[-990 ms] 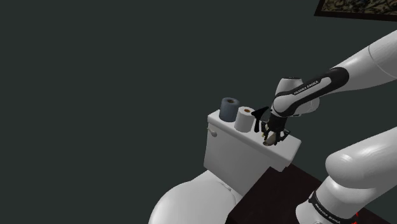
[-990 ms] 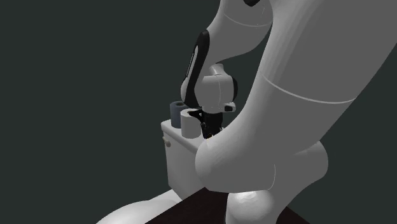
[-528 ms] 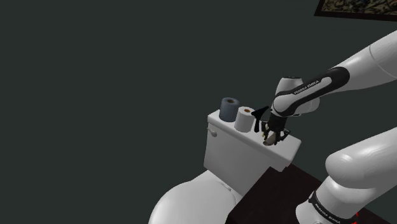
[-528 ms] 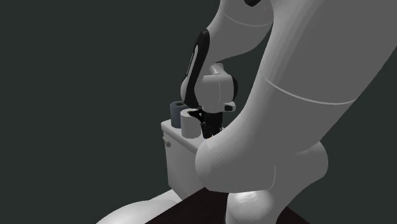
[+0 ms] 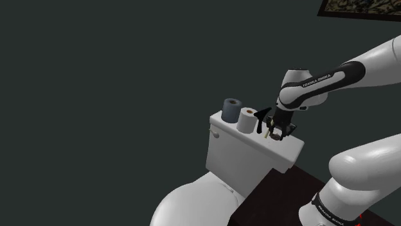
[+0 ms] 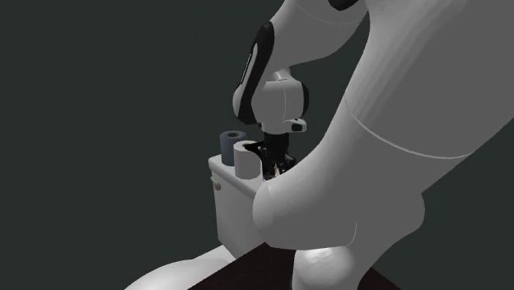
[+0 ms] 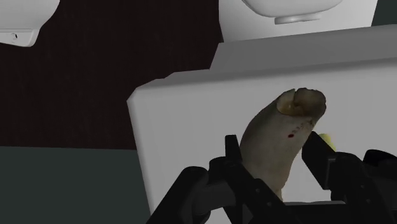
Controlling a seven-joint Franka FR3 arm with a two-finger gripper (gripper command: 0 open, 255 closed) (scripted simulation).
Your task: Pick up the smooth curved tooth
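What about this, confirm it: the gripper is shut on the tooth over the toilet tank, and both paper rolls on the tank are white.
Wrong: the shoulder view shows one white roll and one dark grey roll. The gripper is indeed shut on the tooth over the tank.

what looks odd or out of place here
A large beige curved tooth, clasped in the black claw over the white toilet tank, is odd here: tiny red specks on its side, a ragged, hollowed end.
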